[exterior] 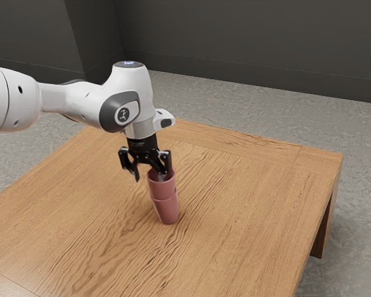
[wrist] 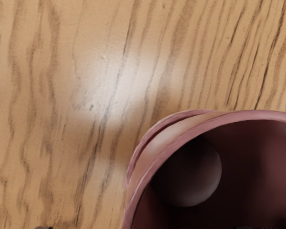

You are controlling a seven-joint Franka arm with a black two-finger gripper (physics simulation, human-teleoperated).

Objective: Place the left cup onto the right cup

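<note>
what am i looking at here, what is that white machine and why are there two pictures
The white machine is a robot arm in a simulation, with black fingers at its end for grasping. One picture is taken from a camera at its side; the other from a camera on its hand, looking down. On the wooden table stand two pink cups, the upper cup nested in the lower cup. The fingers look spread apart at the upper cup's rim, so nothing seems held.
</note>
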